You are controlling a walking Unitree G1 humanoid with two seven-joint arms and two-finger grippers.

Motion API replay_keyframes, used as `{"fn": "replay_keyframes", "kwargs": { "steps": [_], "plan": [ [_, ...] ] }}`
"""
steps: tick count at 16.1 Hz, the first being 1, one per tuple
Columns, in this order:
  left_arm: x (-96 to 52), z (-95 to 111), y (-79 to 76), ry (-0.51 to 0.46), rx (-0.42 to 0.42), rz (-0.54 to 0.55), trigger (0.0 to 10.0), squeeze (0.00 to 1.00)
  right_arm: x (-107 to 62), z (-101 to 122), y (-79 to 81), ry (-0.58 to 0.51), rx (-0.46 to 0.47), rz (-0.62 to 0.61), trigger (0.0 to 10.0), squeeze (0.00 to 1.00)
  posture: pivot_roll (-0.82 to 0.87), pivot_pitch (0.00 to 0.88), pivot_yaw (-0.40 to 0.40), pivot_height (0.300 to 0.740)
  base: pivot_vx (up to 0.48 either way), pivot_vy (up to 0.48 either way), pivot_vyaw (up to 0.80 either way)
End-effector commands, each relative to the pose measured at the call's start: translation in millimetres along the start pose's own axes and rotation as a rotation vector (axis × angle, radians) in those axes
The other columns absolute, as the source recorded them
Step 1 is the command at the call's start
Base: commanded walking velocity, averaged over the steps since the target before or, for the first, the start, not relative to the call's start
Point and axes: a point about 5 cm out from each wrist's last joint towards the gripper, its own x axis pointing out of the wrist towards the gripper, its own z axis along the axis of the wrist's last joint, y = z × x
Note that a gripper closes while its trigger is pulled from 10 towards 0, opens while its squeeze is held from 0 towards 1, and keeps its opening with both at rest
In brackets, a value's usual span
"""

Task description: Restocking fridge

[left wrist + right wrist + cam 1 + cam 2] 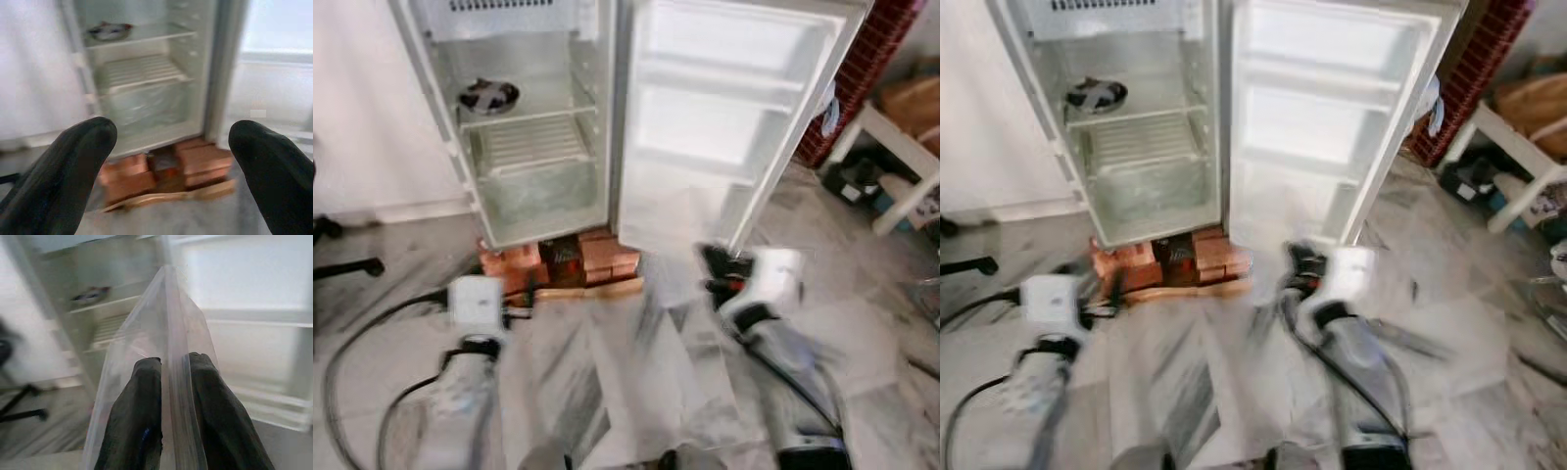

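Right gripper (pixel 173 382): fingers (pixel 139 406) pinched nearly together on the edge of a clear plastic bin (pixel 161 323), bin standing up past the fingertips. Contents impossible to make out ( possibly empty). Held upright and forward, presumably so the edge leads into the opening.

Ahead of that gripper: the open fridge (pixel 524 127), door (pixel 724 108) swung wide just beyond and slightly to its right side, door shelves bare. Further in, to its left, upper shelf with a small dark dish (pixel 487 96); wire shelf below it; clear drawer lower down.

Left gripper (pixel 171 161): fingers spread wide, nothing between them. Aimed at the cabinet, likely kept free to steady the door or a shelf.

Beneath the cabinet, straight ahead of the left gripper: bricks (pixel 161 169) on a wooden board, evidently raising the fridge off the marble floor (pixel 626 382).

Well off to the right of the right gripper: white side table (pixel 891 157), red crate behind it.

Head views blurred; judged mid-approach, bin not yet inside.
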Motion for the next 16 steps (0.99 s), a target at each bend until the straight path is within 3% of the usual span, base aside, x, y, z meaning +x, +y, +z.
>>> {"fn": "replay_keyframes", "kwargs": {
  "steps": [1, 3, 4, 6, 9, 12, 16],
  "plan": [
    [1.0, 2.0, -7.4, -0.008, -0.001, -0.016, 10.0, 0.00, -1.6, 6.4, -11.0, -0.015, -0.030, -0.038, 10.0, 0.00, 0.13, 0.093, -0.036, 0.740, 0.000, 0.000, 0.00],
    [1.3, 6.8, -7.2, -0.047, -0.021, 0.000, 10.0, 0.00, -2.1, 7.6, -11.6, -0.025, -0.029, -0.046, 10.0, 0.00, 0.13, 0.091, -0.035, 0.740, 0.000, 0.000, 0.00],
    [1.8, 8.4, -9.3, -0.041, -0.097, -0.033, 10.0, 0.00, -3.7, 7.5, -13.6, -0.030, -0.024, -0.063, 10.0, 0.00, 0.13, 0.091, -0.035, 0.740, 0.000, 0.000, 0.00],
    [7.1, 11.6, -13.8, -0.055, -0.087, -0.039, 10.0, 0.00, -4.7, 6.9, -18.2, -0.037, 0.013, -0.101, 10.0, 0.00, 0.13, 0.090, -0.032, 0.740, 0.000, 0.000, 0.00],
    [9.6, 12.3, -18.8, -0.054, -0.078, -0.067, 10.0, 0.00, -3.7, 8.0, -17.4, -0.043, -0.001, -0.097, 10.0, 0.00, 0.12, 0.090, -0.029, 0.740, 0.000, 0.000, 0.00],
    [8.5, 11.5, -19.1, -0.042, -0.102, -0.088, 10.0, 0.00, -4.7, 7.8, -13.4, -0.043, -0.007, -0.073, 10.0, 0.00, 0.12, 0.097, -0.028, 0.740, 0.000, 0.000, 0.57],
    [5.8, 9.1, -18.2, -0.032, -0.098, -0.090, 10.0, 0.00, -3.9, 6.9, -11.8, -0.038, -0.005, -0.063, 10.0, 0.00, 0.13, 0.104, -0.029, 0.740, 0.293, 0.000, 0.72]
  ]
}}
